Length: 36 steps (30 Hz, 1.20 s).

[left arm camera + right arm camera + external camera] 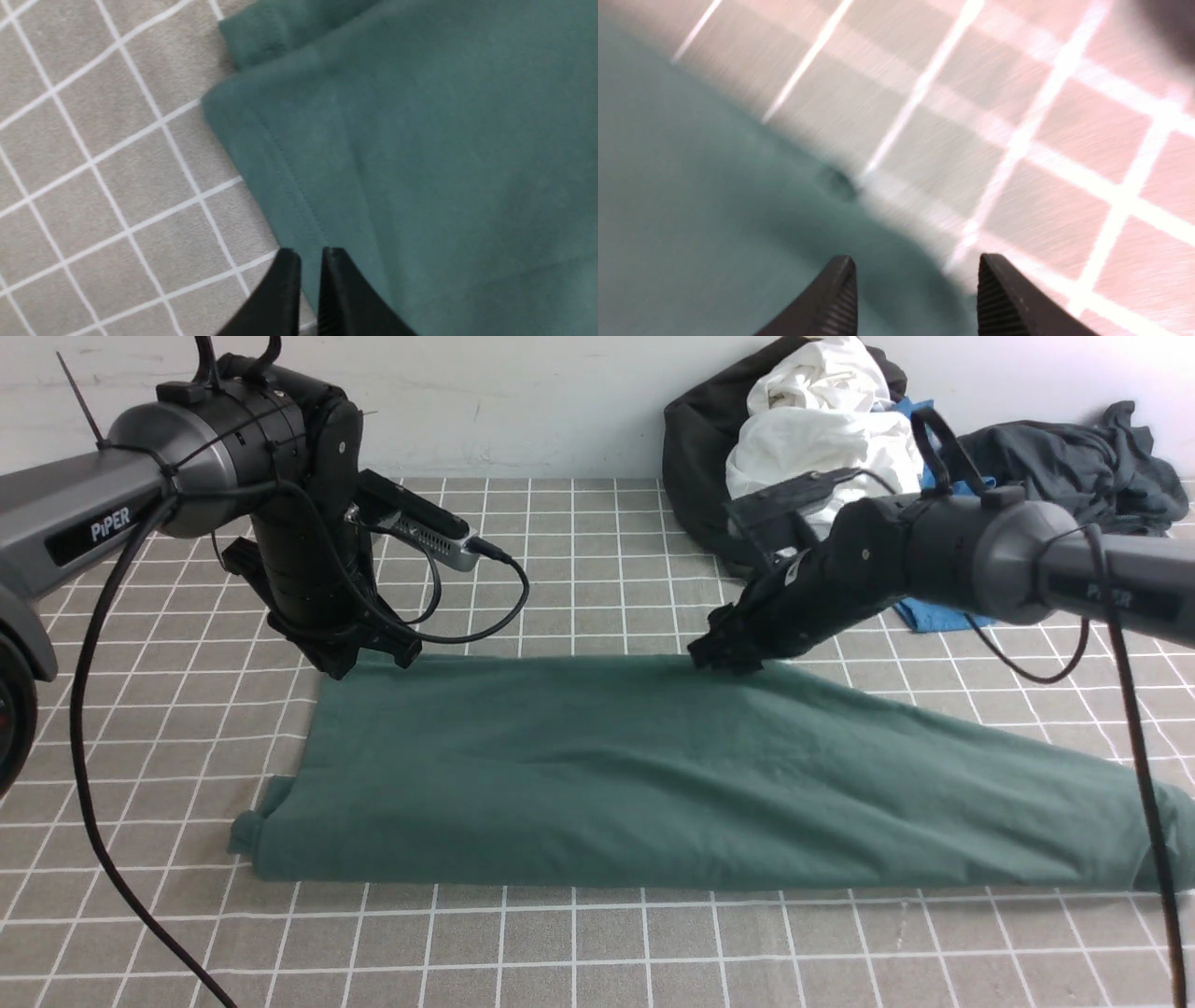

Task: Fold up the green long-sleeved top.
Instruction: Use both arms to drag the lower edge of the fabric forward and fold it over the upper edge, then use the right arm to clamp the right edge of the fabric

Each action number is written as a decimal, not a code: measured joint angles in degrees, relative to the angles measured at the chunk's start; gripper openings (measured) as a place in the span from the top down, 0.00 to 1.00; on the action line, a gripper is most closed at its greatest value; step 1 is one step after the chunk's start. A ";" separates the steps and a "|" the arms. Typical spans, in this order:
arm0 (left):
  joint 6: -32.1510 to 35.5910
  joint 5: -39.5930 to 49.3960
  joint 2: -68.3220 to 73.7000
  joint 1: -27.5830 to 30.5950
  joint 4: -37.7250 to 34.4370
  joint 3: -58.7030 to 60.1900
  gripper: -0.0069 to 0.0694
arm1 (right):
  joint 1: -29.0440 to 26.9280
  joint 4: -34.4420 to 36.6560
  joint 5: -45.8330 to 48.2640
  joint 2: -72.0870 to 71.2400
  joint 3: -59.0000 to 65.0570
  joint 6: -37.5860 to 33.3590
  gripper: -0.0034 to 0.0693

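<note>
Front view shows you the green long-sleeved top (653, 775) lying on the checked tablecloth (560, 943), already one long band; crosswise folds remain. Left gripper (310, 254) is nearly closed at its hem, right gripper (916, 261) partly open.

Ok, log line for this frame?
left gripper: nearly shut above green long-sleeved top, far-left hem | right gripper: open, at far edge | fold: unfinished

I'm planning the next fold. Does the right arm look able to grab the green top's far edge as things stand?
Probably yes. The right gripper hangs open right over the far edge of the green top, and nothing lies between them; the clothes pile sits farther back.
</note>
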 joint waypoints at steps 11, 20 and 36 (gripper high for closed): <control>0.43 5.66 -2.91 -1.56 -2.65 1.70 0.92 | -4.46 -4.27 29.03 -7.99 -7.03 -0.09 0.49; 0.23 -3.36 -17.71 -6.36 -4.30 25.16 0.92 | -15.44 -5.10 28.23 -31.65 22.15 0.68 0.49; 0.05 -14.65 -9.95 -1.50 -4.42 31.60 0.92 | -34.38 -2.03 13.20 -23.64 35.95 7.47 0.18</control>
